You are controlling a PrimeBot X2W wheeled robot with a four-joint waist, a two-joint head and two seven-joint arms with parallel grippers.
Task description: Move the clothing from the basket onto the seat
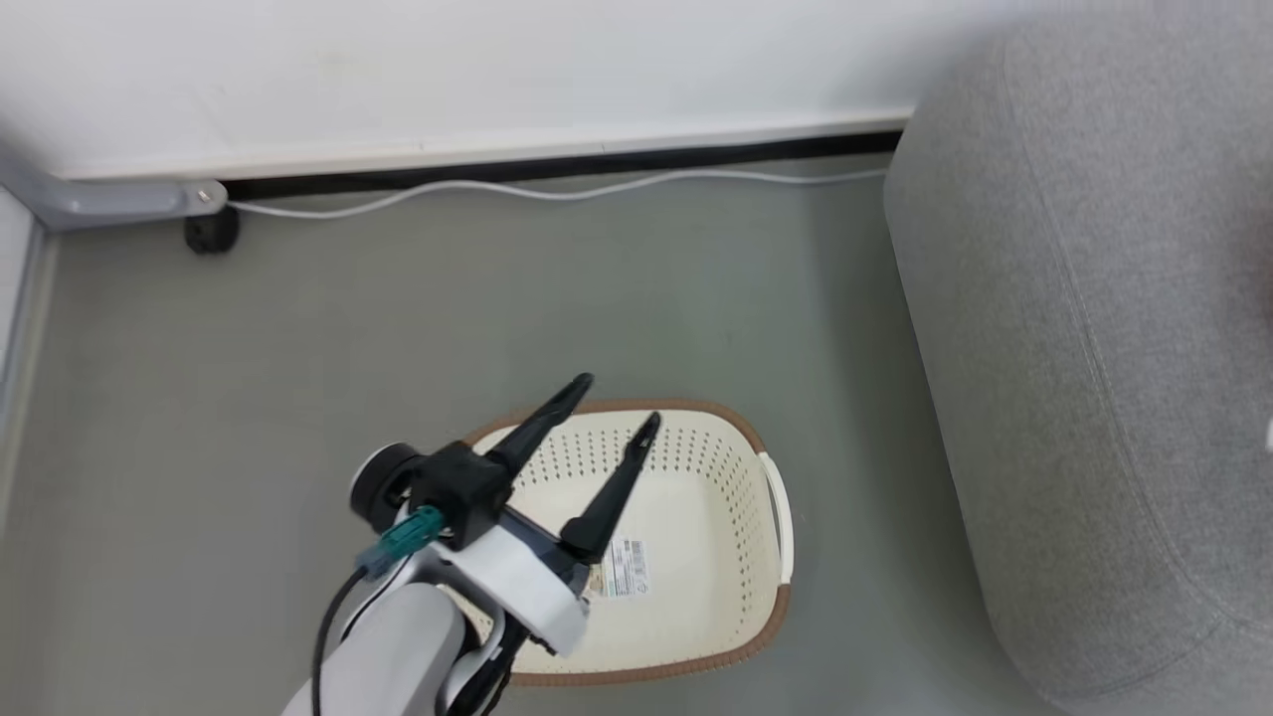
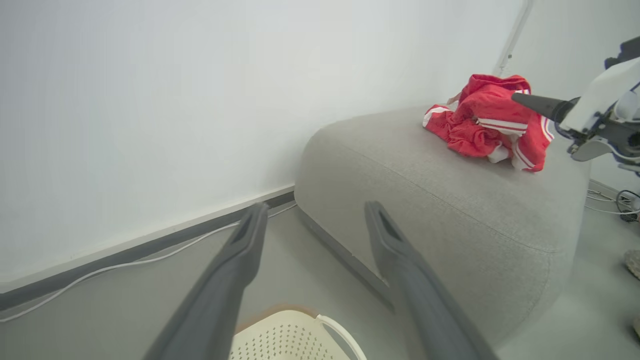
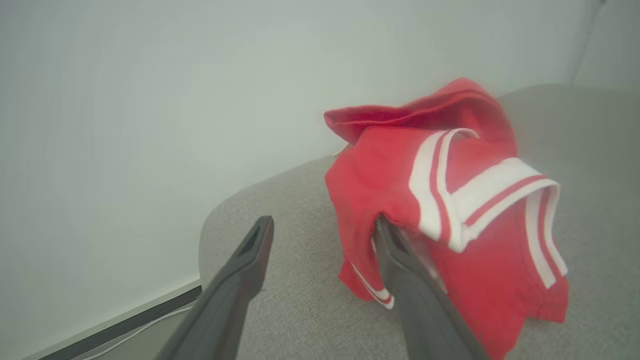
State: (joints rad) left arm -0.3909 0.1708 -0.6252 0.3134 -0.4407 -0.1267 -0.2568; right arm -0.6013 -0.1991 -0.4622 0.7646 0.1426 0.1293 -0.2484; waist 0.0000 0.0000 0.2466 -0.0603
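The clothing [image 2: 480,120], red with white stripes, lies bunched on top of the light-grey seat [image 2: 425,200]. My right gripper [image 3: 324,222] is open at the clothing [image 3: 450,200]; a fold drapes over the tip of its right finger, while its left finger stands clear above the seat [image 3: 300,300]. One dark finger [image 2: 542,105] of that gripper reaches the pile from the right. My left gripper [image 1: 617,402] hangs open over the basket [image 1: 716,467], holding nothing. The cream basket has only a label sticker [image 1: 627,569] on its bottom. The seat [image 1: 1094,348] stands to the basket's right.
A white cable [image 1: 547,191] runs along the foot of the wall. A grey frame leg [image 1: 119,199] with a black foot [image 1: 211,231] stands at the far left. Grey floor [image 1: 398,328] lies between basket and wall. More cables [image 2: 625,202] lie past the seat.
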